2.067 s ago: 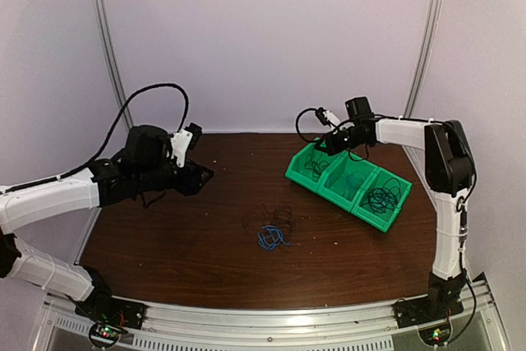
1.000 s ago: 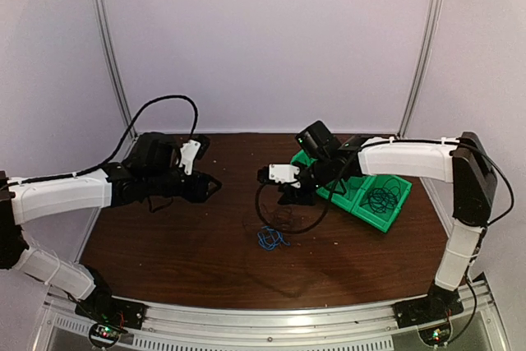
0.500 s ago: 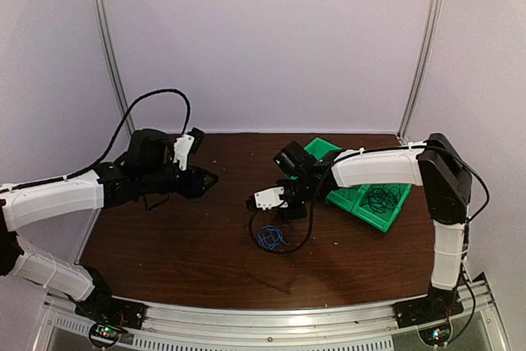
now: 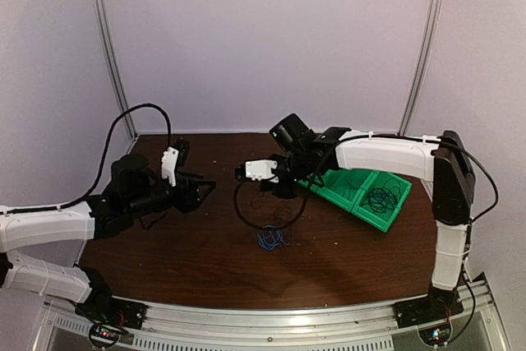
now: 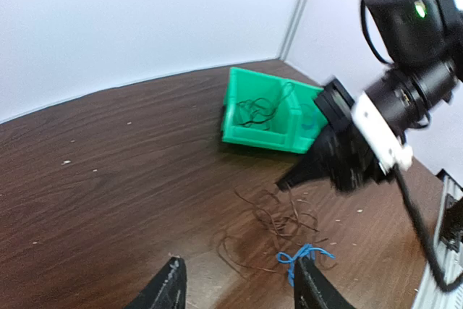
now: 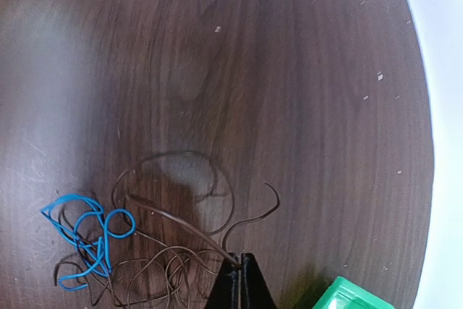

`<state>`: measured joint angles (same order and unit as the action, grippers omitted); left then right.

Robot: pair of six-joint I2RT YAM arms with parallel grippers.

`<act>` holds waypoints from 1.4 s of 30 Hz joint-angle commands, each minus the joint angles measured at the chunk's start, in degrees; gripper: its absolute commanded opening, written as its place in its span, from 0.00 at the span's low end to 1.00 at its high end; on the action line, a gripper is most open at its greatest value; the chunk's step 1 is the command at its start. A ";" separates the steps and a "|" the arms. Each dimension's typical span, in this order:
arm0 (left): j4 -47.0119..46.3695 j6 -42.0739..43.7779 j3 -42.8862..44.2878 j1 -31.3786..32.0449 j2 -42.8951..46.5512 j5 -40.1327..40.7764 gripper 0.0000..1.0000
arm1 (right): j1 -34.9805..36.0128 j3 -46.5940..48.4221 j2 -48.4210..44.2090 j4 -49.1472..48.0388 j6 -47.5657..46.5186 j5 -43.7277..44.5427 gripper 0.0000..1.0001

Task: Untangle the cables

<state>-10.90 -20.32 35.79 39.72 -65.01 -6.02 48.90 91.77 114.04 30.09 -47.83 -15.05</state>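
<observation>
The right end effector [image 6: 241,276] is clenched on one dark cable [image 6: 177,222], its loops trailing on the counter [image 6: 217,70] beside the blue cable [image 6: 94,244]. The left end effector [image 5: 239,289] hovers released, well apart. Separation seems underway; next, draw the dark strand clear without dragging blue.

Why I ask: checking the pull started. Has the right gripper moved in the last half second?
Yes: the right gripper moved up the top view, away from the blue cable, holding a brown wire.
</observation>
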 commanded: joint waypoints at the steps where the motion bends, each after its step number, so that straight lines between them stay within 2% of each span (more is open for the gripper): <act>1: -32.52 -0.86 -10.55 5.84 4.97 -0.41 0.52 | 0.10 7.25 -7.03 5.51 8.09 -5.72 0.00; 6: -36.46 4.61 -8.74 11.39 -1.90 3.78 0.53 | -0.19 12.93 -9.00 10.19 12.37 -9.82 0.00; 9: -44.12 3.36 -8.82 12.27 -7.80 5.14 0.53 | -0.34 14.22 -10.86 10.07 14.40 -11.82 0.00; 12: -50.45 1.72 -6.89 12.65 -15.46 10.48 0.54 | -0.39 15.02 -13.13 8.74 16.34 -13.32 0.00; 15: -58.53 1.74 -2.81 12.63 -24.72 7.94 0.54 | -0.55 16.18 -15.15 7.78 17.76 -14.05 0.00; 20: -60.10 -0.76 8.47 12.80 -40.16 2.03 0.46 | -1.39 18.99 -18.13 7.57 17.72 -14.28 0.00; 25: -59.49 -4.64 13.75 12.82 -50.33 9.44 0.22 | -4.25 23.14 -21.80 7.18 16.56 -14.21 0.00; 28: -52.71 -6.89 16.13 12.70 -53.07 16.40 0.11 | -7.59 27.08 -22.85 6.78 16.63 -15.38 0.00; 32: -45.19 -9.39 17.79 11.29 -55.24 21.20 0.10 | -13.49 33.94 -23.16 5.72 18.91 -18.62 0.00; 38: -40.02 -16.89 17.51 6.63 -57.47 21.73 0.11 | -22.47 41.76 -23.65 3.06 24.94 -24.48 0.00; 42: -36.20 -17.19 17.48 4.69 -57.59 22.74 0.11 | -29.01 45.63 -23.39 -0.24 30.96 -28.88 0.00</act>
<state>-52.31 -34.44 52.69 46.28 -121.19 13.72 24.75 133.34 91.61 35.14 -24.25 -37.91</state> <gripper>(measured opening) 0.110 0.005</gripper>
